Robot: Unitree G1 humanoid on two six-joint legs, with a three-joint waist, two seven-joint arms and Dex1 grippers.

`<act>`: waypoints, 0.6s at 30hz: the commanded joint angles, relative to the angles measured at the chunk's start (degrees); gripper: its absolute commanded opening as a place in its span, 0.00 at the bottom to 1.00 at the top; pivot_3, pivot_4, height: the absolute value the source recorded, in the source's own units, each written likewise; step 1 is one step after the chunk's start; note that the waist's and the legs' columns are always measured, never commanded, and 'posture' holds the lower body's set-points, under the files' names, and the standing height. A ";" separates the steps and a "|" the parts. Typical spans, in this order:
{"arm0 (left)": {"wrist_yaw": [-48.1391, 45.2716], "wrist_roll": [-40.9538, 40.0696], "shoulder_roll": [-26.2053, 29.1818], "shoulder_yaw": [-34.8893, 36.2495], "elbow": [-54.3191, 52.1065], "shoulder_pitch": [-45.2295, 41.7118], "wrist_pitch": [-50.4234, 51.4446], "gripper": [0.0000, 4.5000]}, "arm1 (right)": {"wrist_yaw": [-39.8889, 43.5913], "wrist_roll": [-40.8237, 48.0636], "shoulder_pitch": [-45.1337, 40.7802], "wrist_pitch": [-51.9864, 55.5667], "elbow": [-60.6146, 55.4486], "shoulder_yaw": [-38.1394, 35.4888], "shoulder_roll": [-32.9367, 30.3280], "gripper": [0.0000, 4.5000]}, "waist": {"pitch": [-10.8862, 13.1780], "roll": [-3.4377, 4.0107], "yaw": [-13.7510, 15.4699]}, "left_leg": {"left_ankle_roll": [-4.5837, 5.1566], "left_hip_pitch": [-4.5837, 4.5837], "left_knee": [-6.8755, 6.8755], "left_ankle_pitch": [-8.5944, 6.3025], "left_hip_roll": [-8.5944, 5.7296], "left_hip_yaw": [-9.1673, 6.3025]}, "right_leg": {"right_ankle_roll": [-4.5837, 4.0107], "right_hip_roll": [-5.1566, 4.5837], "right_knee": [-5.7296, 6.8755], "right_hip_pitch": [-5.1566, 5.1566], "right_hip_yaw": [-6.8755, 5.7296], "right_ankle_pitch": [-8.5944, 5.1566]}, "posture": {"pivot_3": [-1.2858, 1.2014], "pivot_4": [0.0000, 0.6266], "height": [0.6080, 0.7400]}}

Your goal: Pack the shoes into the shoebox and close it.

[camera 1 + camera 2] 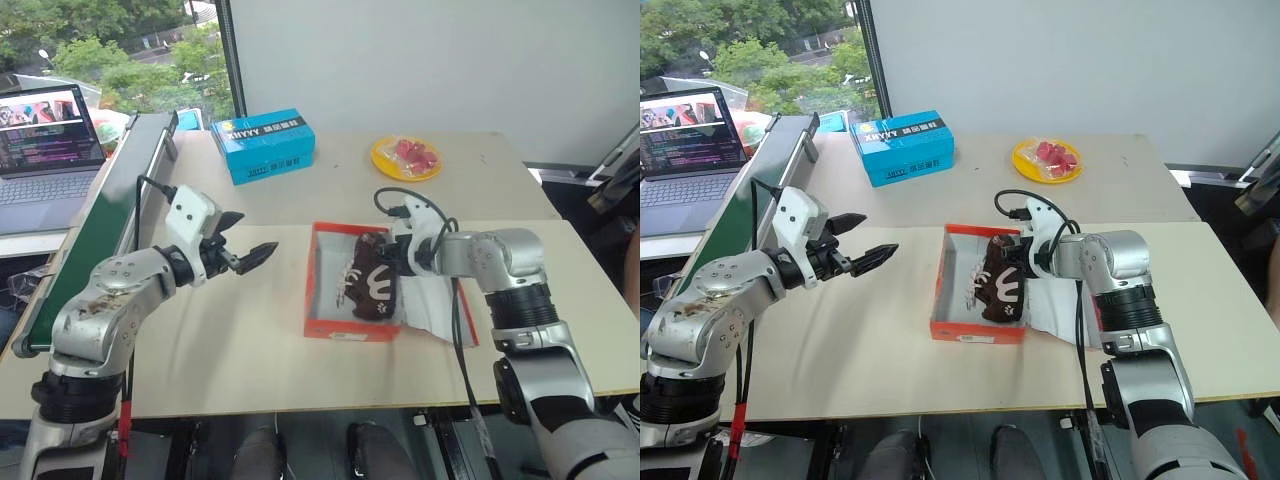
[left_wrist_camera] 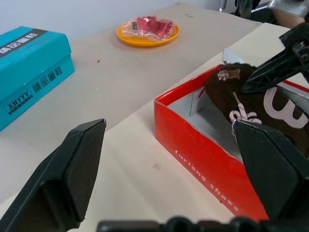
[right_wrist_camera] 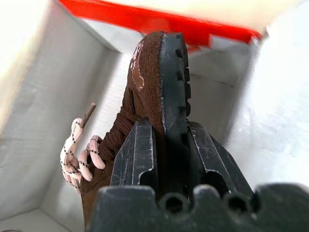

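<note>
The left gripper (image 1: 247, 257) hovers wide open and empty, at nine o'clock of the shoebox (image 1: 340, 328), aimed at it. Inside the box, a shoe (image 1: 372, 280) runs twelve to six, pinched at the sole by the right gripper (image 3: 166, 145), which is nearer. The lid (image 1: 435, 310) lies open at three o'clock. All rests on a pale table (image 1: 230, 350) beside a window (image 1: 110, 40).
</note>
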 commanded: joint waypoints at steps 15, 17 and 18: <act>2.82 -0.63 -0.71 3.53 -3.81 1.81 0.55 1.00 | 5.43 -8.20 -2.25 2.35 -6.48 -0.64 -1.06 0.99 | 0.00 0.00 0.11 | 0.00 0.04 0.02 0.00 0.00 -0.01 | 0.00 0.00 0.01 0.04 0.00 0.00 | 0.52 0.24 1.00; 3.66 -0.20 -0.88 3.96 -3.13 1.94 0.84 1.00 | 5.45 -7.53 -2.81 4.75 -8.69 -2.01 -1.09 0.99 | 0.00 0.00 0.11 | 0.00 0.04 0.02 0.00 0.00 -0.01 | 0.00 0.00 0.01 0.03 0.01 0.00 | 0.52 0.24 1.00; 4.00 0.14 -0.71 4.10 -2.87 2.20 1.10 1.00 | 5.52 -7.28 -3.03 5.74 -9.74 -2.67 -1.07 0.99 | 0.00 0.00 0.10 | 0.00 0.04 0.02 0.00 0.00 -0.02 | 0.00 0.00 0.01 0.04 0.00 0.00 | 0.52 0.24 1.00</act>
